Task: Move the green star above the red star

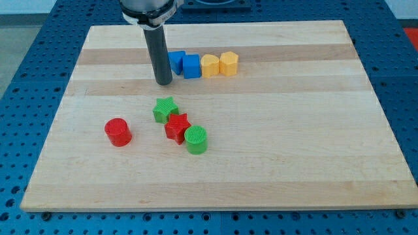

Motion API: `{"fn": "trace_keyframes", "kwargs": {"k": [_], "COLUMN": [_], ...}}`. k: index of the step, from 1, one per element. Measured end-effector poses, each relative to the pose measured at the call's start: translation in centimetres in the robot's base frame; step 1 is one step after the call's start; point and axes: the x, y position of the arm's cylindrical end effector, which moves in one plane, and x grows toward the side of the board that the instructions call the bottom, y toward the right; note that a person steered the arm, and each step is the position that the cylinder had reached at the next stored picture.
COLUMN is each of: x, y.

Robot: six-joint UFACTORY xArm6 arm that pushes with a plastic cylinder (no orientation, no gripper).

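Note:
The green star lies near the board's middle, touching the upper left of the red star. A green cylinder touches the red star's lower right. My tip is at the end of the dark rod, just above the green star toward the view's top, with a small gap between them. The rod partly hides the left blue block.
A red cylinder stands left of the stars. A row of blocks lies toward the view's top: two blue blocks and two yellow blocks. The wooden board rests on a blue surface.

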Motion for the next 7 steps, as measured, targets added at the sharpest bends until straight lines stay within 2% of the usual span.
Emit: {"fn": "trace_keyframes", "kwargs": {"k": [2, 4, 5, 6, 7], "x": [7.2, 11.6, 11.8, 8.9, 2.4], "y": [-3.1, -2.2, -1.4, 0.1, 1.3]}}
